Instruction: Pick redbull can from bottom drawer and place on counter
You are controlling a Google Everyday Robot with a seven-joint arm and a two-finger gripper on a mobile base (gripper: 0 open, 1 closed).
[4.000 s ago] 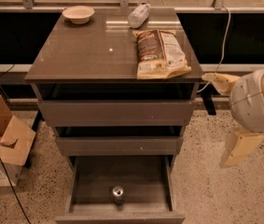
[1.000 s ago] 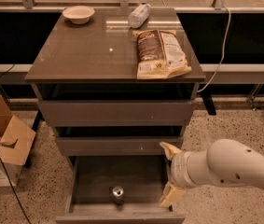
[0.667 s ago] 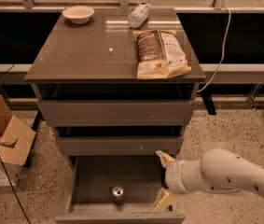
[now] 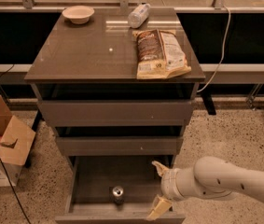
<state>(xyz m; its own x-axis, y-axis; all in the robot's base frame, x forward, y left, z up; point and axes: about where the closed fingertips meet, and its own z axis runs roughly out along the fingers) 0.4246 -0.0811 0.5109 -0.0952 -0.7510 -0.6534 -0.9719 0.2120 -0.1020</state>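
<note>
The redbull can [image 4: 118, 193] stands upright in the open bottom drawer [image 4: 88, 181], near its front, silver top showing. My gripper [image 4: 157, 189] is at the drawer's right side, level with the can and a little to its right, not touching it. Its two cream fingers are spread apart and hold nothing. The white arm comes in from the lower right. The counter [image 4: 89, 50] is the glossy grey-brown top of the cabinet above.
On the counter lie a chip bag [image 4: 160, 52] at the right, a clear plastic bottle [image 4: 138, 15] at the back and a small bowl [image 4: 78, 14] at the back left. A cardboard box [image 4: 5, 143] sits on the floor at the left. A cable [image 4: 218, 55] hangs at the right.
The arm has swung in from the right and dropped to the bottom drawer. The gripper has kept moving left towards the can. The can has not moved.
</note>
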